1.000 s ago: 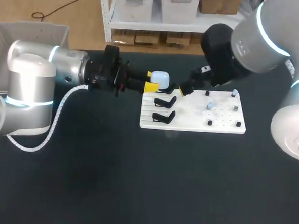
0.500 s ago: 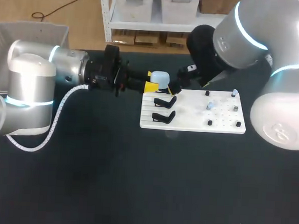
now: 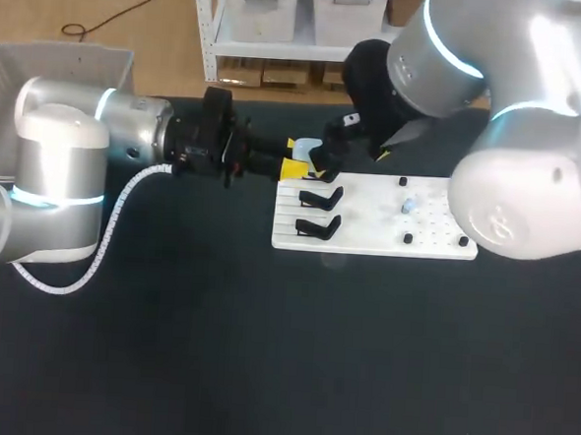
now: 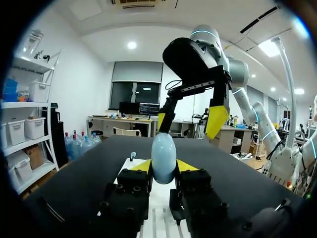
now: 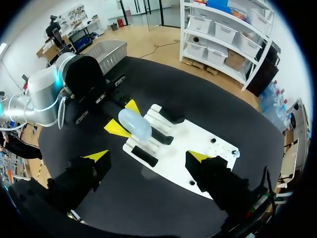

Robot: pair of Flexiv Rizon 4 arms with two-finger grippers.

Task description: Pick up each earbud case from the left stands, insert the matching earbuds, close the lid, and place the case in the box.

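Item: earbud case (image 4: 163,157), pale blue, egg-rounded, one piece. Location: held off the table in the upper middle of the head view, over the left edge of the white board (image 3: 437,241); half hidden there by the right arm. Holder: left gripper (image 4: 163,166), entering from the frame's left, its yellow tips clamped on the case's lower half from two sides, so the case stands upright with the rounded top proud of the fingers. Right gripper (image 4: 189,119): fingers spread wide, holding nothing, poised just above and beyond the case, one tip to each side of it. Lid seam: not discernible; whether the lid is open or closed cannot be told. Handling, as judged: small and light, a hard glossy shell, likely slippery on its curved faces and prone to twisting out of a pinch; not soft, but the hinge would not take a hard squeeze. Best hold, as judged: across the broader flanks of the lower body, as now, leaving the upper part free for the other fingers to work the lid. Also present: three black stands (image 3: 321,197) at the board's left part; a pale earbud (image 3: 408,205) among dark pegs at its right part; grey box (image 3: 64,54) at the frame's upper left, well apart from the case.
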